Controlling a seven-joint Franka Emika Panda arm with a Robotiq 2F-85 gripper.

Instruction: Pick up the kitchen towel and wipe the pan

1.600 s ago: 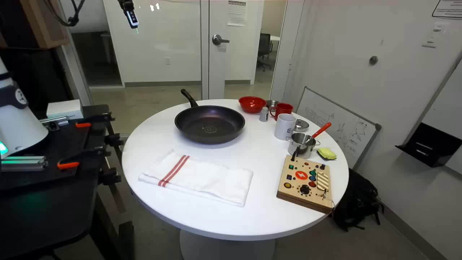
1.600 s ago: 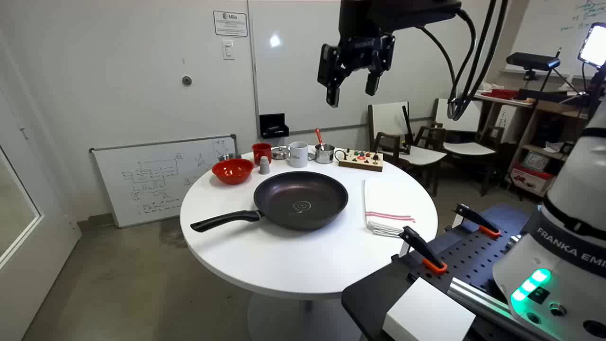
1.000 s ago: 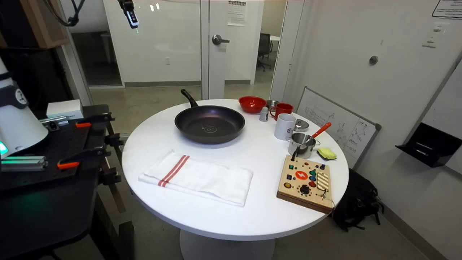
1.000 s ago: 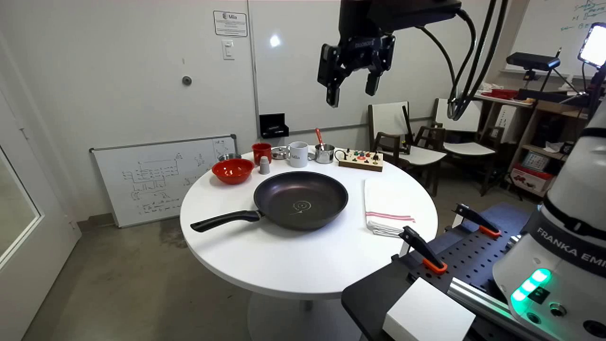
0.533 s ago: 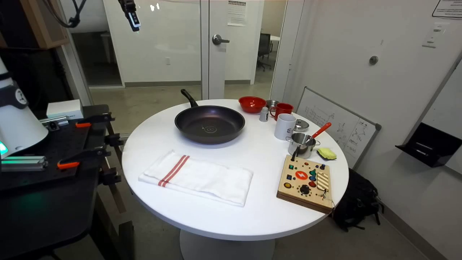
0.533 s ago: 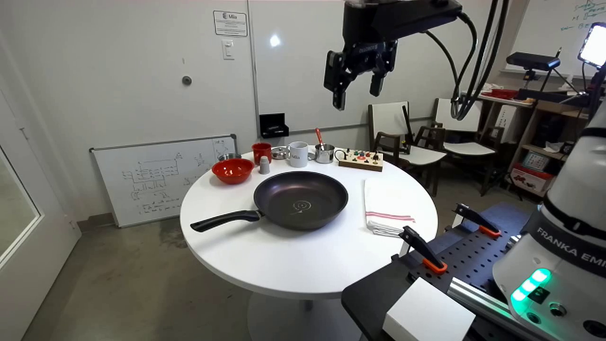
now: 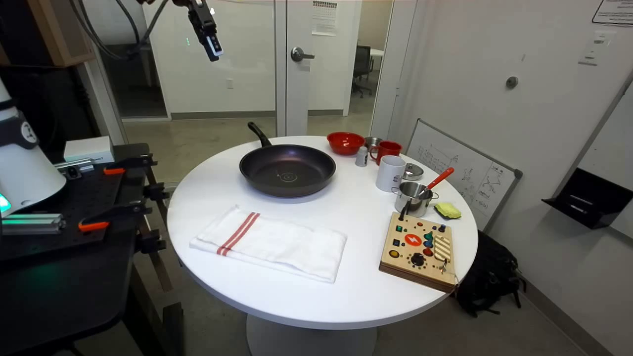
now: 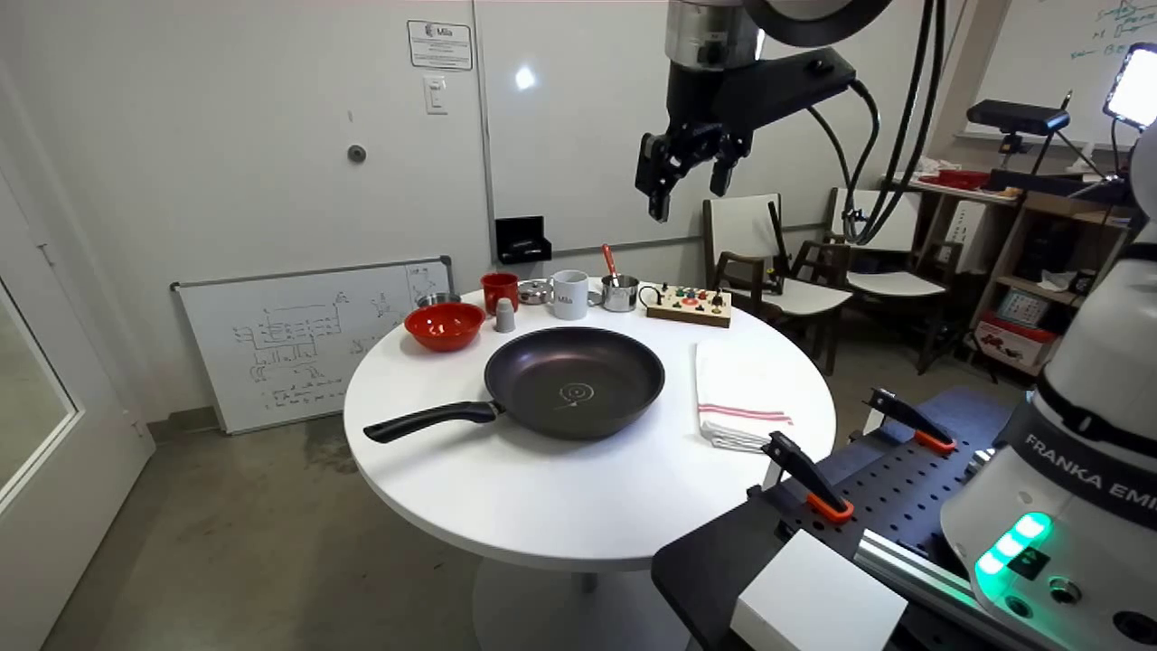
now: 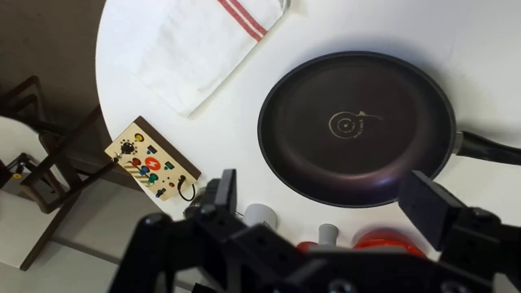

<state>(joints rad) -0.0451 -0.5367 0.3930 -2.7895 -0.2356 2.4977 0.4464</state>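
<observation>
The kitchen towel (image 7: pixel 292 244), white with red stripes, lies folded flat on the round table in both exterior views. In the wrist view the towel (image 9: pixel 203 53) runs off the top edge. Beside it rests the black pan (image 8: pixel 575 384), its handle pointing away from the towel; the pan's inside (image 9: pixel 358 93) faces up and looks bare. My gripper (image 8: pixel 690 200) hangs high above the table, touching nothing. Its jaws stand wide apart with nothing between them, as the wrist view of the gripper (image 9: pixel 320 182) also shows. In an exterior view only the gripper's lower end (image 7: pixel 213 53) shows.
Along the table's far side stand a red bowl (image 8: pixel 445 326), a grey shaker (image 8: pixel 504 316), a red mug (image 8: pixel 500 291), a white mug (image 7: pixel 390 174) and a steel pot (image 7: pixel 413 199) with a red-handled utensil. A wooden board (image 7: pixel 418 251) and yellow sponge (image 7: pixel 447 210) lie near the rim.
My gripper has come down somewhat and shifted rightward in both exterior views, its jaws still wide apart. The towel and the pan have not moved.
</observation>
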